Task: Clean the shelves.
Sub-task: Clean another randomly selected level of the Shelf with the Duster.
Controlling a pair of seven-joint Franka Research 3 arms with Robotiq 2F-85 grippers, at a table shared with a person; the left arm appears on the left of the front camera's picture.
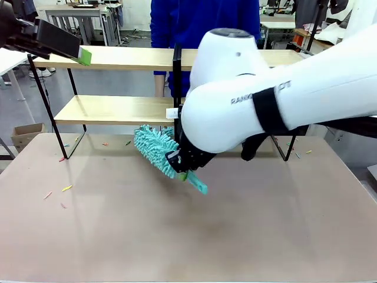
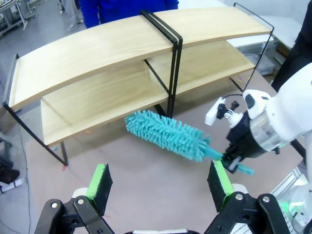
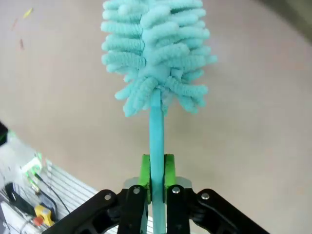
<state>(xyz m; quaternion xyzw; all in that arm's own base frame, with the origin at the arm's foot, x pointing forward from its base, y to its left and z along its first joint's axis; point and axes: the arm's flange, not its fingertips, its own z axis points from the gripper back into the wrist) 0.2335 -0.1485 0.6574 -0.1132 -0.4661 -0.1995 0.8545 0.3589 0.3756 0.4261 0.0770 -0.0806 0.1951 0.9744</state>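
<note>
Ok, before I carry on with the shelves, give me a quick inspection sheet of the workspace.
Surface: brown table top, dry, unmarked.
Job's things: two-tier shelves at the far edge; teal duster tilted, head in front of the lower board.
Clutter: small coloured scraps on the table's left side.
Grippers: right gripper shut on the duster's handle; left gripper open, holding nothing.
Cables: thin leads beside the table edge.
Surroundings: person in blue behind the shelves; cardboard box on the floor.

Front view faces across the surface (image 1: 118, 236) toward the shelves (image 1: 118, 58). Left wrist view looks down on them from higher. Right wrist view sits close over the duster (image 3: 156, 53), shared by all.
</note>
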